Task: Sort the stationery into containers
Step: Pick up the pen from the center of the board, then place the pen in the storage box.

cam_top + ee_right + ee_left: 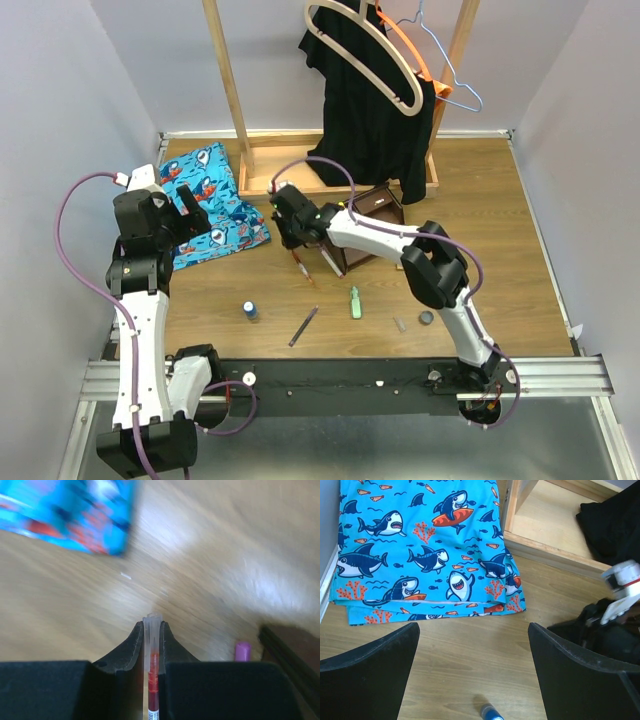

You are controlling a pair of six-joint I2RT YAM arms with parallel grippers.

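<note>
Grasping stage of the stationery sort. The right gripper [151,626] has its two black fingers pressed together on a slim red pen with a clear cap [152,672], the cap tip projecting just past the fingertips. The overhead view places this grip just left of the dark brown wooden desk organizer [378,215], low over the table. Whether the pen is clear of the wood surface cannot be told.

The left gripper [473,627] hangs with its fingers wide apart and nothing between them, well to the left of the organizer, beside the blue shark-print cloth [425,550].

Unsorted items lie in front of the organizer:
- a pink marker [330,262], nearest it
- a pale green marker [354,302]
- a thin purple pen [303,326]
- a small blue bottle [250,310], farthest left
- a tan eraser [400,323]
- a dark round disc [426,318]

The organizer's slots are too hidden by the arm to check.

Judged step: an early pick, with most of the sorting ahead. The next move calls for lifting the red pen and carrying it rightward over an open slot. It then needs turning toward upright, lined up with the opening, before release.
</note>
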